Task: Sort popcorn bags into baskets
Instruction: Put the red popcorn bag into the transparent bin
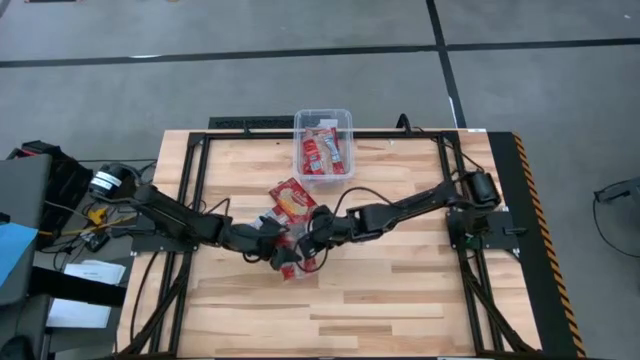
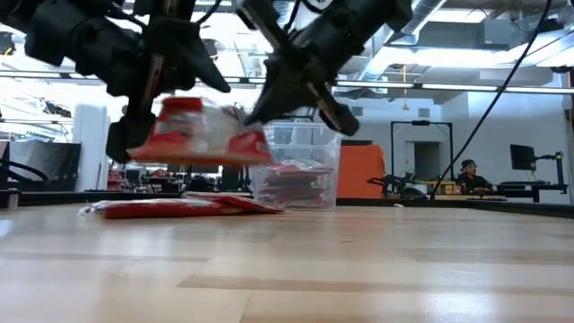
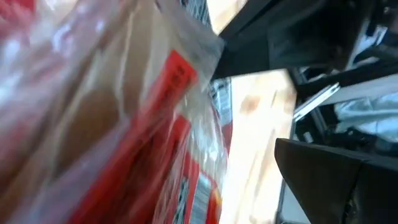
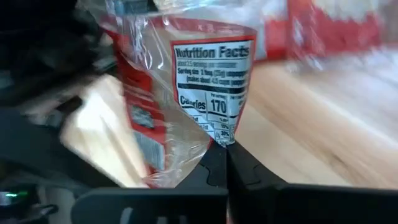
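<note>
A red popcorn bag in a clear wrapper hangs about level above the table's middle, between my two grippers. My right gripper is shut on its wrapper. My left gripper stands open at the bag's other end, and the bag fills the left half of its wrist view. A second popcorn bag lies flat on the wood just beyond them. The clear basket stands at the table's far edge with red bags lying inside. My right gripper pinches an edge of the clear wrapper, below the nutrition panel, between its two fingertips. It comes slanting down from the table's right side. The bag is lifted clear of the table. My left gripper's fingers stand about the bag's left end; whether they touch it, I cannot tell.
Black frame rails run along the table's left, right and far sides. Bare wood spreads over the near half. A person sits far off in the room behind.
</note>
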Motion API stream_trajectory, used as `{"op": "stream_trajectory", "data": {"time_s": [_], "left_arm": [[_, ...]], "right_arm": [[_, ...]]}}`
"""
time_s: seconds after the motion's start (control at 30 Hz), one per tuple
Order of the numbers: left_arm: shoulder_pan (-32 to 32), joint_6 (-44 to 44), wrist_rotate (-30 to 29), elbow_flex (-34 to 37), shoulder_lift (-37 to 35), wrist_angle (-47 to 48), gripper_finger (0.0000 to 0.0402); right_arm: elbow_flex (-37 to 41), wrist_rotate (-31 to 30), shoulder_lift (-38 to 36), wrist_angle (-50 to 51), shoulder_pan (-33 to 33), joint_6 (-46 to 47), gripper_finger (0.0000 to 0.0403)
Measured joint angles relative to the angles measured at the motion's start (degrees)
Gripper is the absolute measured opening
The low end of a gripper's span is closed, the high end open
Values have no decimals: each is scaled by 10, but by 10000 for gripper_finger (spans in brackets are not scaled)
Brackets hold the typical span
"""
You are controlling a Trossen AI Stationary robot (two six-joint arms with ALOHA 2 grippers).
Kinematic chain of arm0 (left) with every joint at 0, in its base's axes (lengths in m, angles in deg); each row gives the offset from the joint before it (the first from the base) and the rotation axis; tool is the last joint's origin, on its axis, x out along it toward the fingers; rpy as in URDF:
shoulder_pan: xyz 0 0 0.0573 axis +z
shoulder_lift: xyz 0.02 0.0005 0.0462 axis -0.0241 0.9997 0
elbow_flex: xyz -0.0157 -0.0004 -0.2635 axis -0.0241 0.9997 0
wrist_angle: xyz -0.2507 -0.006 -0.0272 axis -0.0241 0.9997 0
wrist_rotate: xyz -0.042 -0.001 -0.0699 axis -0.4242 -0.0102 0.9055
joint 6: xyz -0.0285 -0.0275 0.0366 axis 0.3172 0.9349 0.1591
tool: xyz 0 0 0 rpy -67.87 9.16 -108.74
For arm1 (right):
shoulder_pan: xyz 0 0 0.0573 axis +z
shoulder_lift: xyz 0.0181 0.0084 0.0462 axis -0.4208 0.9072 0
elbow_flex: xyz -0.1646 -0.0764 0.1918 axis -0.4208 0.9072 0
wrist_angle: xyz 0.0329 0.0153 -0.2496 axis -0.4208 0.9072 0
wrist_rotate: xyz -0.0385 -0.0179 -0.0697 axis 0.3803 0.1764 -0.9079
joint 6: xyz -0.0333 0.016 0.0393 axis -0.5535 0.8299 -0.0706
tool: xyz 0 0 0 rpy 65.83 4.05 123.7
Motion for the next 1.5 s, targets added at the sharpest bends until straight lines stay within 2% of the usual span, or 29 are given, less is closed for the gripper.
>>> {"op": "stream_trajectory", "data": {"time_s": [0.33,0.53,0.63,0.8,0.93,1.1,1.2,1.33,1.5], "left_arm": [[86,-22,-1,-8,-115,-5,293],[204,-41,2,-31,-186,32,293],[280,-56,28,-56,-192,31,293],[400,-114,97,-125,-158,77,293],[464,-144,155,-177,-109,127,293],[498,-169,239,-202,-51,150,293],[511,-187,286,-206,-35,164,293],[526,-228,308,-205,-37,210,293],[549,-274,337,-205,-63,272,293]], "right_arm": [[0,-6,-82,16,-70,-69,4],[0,-5,-136,11,-148,-115,9],[0,3,-155,9,-191,-132,4],[-1,32,-159,-1,-264,-140,12],[0,46,-149,24,-316,-151,8],[0,59,-147,67,-370,-173,6],[0,90,-147,91,-395,-183,22],[0,108,-147,95,-406,-196,41],[0,110,-135,80,-401,-237,40]]}}
